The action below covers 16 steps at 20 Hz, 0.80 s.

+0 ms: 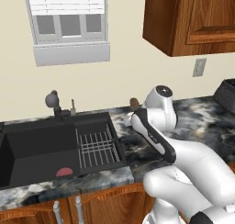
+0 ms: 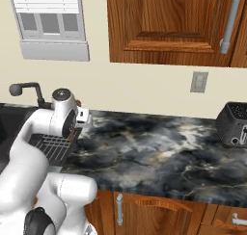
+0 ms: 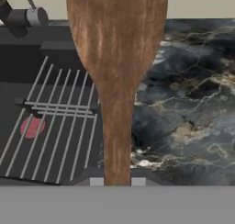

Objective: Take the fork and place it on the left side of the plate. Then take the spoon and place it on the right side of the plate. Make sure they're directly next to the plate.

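The spoon (image 3: 117, 58), brown and wood-grained, rises straight up through the hand view with its broad bowl at the top. Its handle runs down between the fingertips of my gripper (image 3: 117, 182), which is shut on it. From the left base view the spoon's brown tip (image 1: 134, 102) peeks out behind my wrist, above the counter just right of the sink. Below the held spoon lie the sink's wire rack and the marble counter. The fork and the plate are out of view.
A black sink (image 1: 36, 149) with a wire rack (image 1: 96, 147) and a faucet (image 1: 55, 101) lies to the left, a red item (image 1: 64, 171) in its basin. The marble counter (image 2: 154, 152) runs right to a dark toaster (image 2: 234, 123). Wooden cabinets hang overhead.
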Motion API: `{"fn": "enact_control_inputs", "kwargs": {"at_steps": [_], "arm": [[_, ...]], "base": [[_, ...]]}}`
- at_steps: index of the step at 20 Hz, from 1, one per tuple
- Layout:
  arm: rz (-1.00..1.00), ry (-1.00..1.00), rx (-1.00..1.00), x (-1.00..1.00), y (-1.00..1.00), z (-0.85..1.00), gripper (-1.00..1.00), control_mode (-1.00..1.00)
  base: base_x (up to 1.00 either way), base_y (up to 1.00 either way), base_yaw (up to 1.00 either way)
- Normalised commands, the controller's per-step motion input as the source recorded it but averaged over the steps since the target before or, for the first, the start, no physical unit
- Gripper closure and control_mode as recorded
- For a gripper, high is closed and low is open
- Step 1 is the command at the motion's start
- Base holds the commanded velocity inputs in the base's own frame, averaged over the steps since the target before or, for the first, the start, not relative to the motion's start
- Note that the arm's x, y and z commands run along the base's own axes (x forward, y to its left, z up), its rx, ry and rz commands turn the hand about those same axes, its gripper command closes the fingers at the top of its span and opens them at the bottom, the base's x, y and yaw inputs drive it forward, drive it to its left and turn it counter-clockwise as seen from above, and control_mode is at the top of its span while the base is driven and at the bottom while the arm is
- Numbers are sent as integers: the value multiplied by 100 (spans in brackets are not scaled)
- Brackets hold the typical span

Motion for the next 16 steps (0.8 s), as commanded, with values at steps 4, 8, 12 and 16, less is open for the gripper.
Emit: {"fn": "enact_control_inputs", "kwargs": {"at_steps": [4, 8, 12, 16], "arm": [[1, -29, 2, -12, 0, 92, 100, -100], [0, -24, 2, -4, 0, 85, 100, -100], [1, -14, 4, 0, 0, 72, 100, -100], [0, -3, 2, 0, -1, 13, 100, -100]], "base": [[0, 0, 0], [0, 0, 0], [0, 0, 0], [0, 0, 0]]}}
